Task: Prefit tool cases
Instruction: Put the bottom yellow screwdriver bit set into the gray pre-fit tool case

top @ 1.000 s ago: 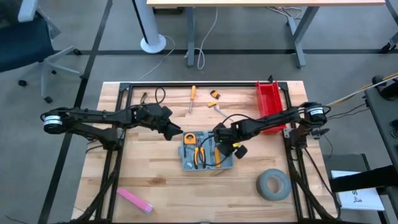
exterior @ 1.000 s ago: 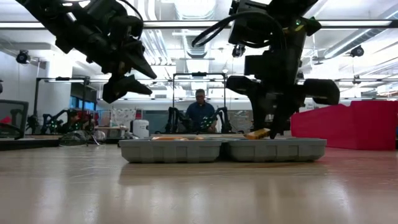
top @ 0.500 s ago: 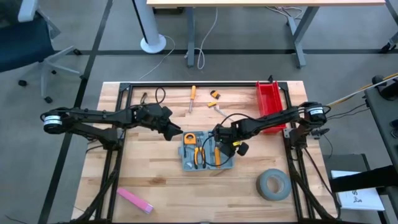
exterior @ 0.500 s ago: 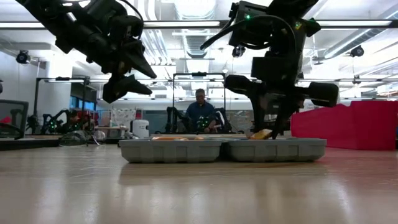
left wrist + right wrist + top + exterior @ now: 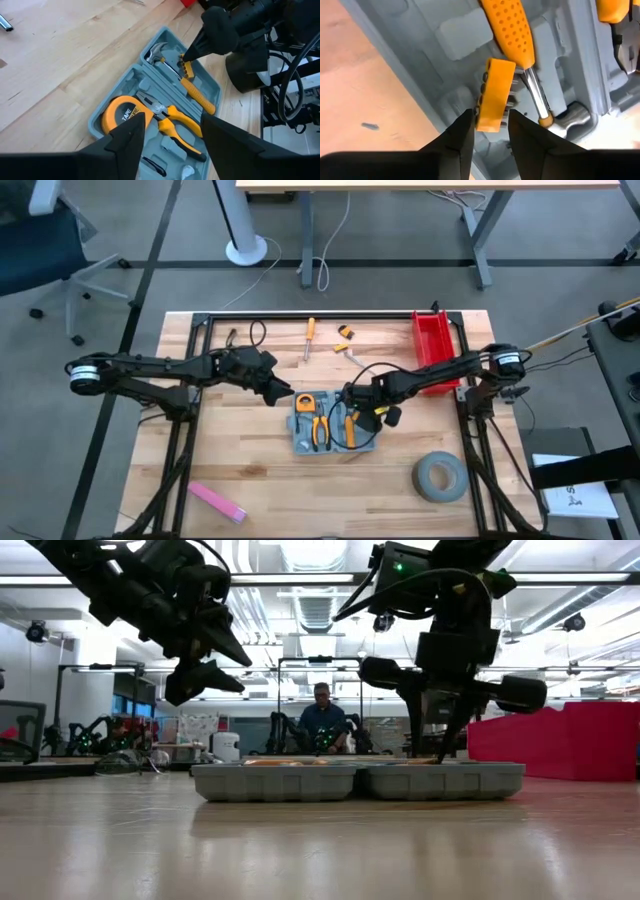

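While the right end effector [image 5: 490, 131] works over the open case [image 5: 335, 422], the left end effector [image 5: 170, 137] hangs above the counter [image 5: 250, 460] just beside the case's left edge, jaws half open and holding nothing.

Case: lies open and flat near the middle of the counter. Already seated in its recesses: tape measure [image 5: 122, 114], pliers [image 5: 170, 117], hammer [image 5: 185, 82].

Right end effector: down inside the case half nearer the red bin [image 5: 432, 340], fingers pinched on a small yellow bit holder [image 5: 494, 94]. Wrist view shows the holder upright between the fingertips, right beside the hammer's shank, over a small recess in the moulding. Whether its lower edge touches the plastic I cannot tell.

Step in hand (judgement): placing the bit holder into its slot. Most large tools are in; this is one of the smaller fits. A screwdriver [image 5: 309, 337] and a few small parts lie on the counter beyond the case, so loading looks partly done.

Next move calls for: lining the holder's long side up with the recess, lowering straight, pressing lightly until it seats, then letting go and lifting clear without snagging the hammer. Risk: holder tips or rides on the recess edge if released skewed.

Unrelated on counter: tape roll [image 5: 439, 477].
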Action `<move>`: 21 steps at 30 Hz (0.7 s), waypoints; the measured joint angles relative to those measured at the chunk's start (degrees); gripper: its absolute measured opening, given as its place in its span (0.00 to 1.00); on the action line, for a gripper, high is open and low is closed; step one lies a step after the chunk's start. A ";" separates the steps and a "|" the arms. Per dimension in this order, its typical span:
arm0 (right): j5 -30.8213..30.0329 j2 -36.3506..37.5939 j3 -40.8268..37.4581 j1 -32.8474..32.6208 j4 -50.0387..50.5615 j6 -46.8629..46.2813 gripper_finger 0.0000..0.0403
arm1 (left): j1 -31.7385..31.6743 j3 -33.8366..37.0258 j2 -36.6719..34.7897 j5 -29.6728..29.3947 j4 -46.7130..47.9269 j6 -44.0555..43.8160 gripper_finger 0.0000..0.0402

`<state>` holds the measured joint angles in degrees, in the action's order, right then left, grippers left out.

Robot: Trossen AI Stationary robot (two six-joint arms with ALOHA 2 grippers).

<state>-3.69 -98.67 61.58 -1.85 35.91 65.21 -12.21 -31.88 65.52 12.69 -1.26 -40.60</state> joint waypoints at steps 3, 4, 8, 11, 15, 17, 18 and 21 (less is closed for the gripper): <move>-1.99 0.00 0.00 0.00 -0.20 0.07 0.22 | 0.00 0.00 0.00 -0.07 0.00 0.00 0.51; -2.40 0.00 0.00 0.00 -0.17 -0.21 0.22 | 0.00 0.00 0.00 -0.07 0.00 0.00 0.51; -2.41 0.00 0.00 0.00 -0.20 -1.08 0.20 | 0.00 0.00 0.01 -0.09 -0.01 0.00 0.50; -2.81 0.30 0.05 0.00 -0.09 -1.48 0.18 | 0.00 0.00 0.01 -0.09 -0.01 0.00 0.49; -3.60 0.74 0.81 0.24 -0.27 -2.76 0.16 | 0.00 0.00 0.00 -0.09 0.00 0.16 0.48; -4.05 0.74 0.99 0.40 0.03 -3.14 0.14 | 0.00 0.00 0.01 -0.10 -0.02 0.64 0.49; -4.33 0.77 1.06 0.53 0.35 -3.66 0.13 | 0.00 0.00 0.00 -0.09 0.00 0.70 0.49; -4.91 1.31 1.09 1.16 1.66 -5.94 0.12 | 0.00 0.00 0.00 -0.09 -0.01 0.67 0.50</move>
<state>-8.60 -97.36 62.67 -0.69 37.56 59.27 -12.21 -31.88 65.52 12.60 -1.27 -39.93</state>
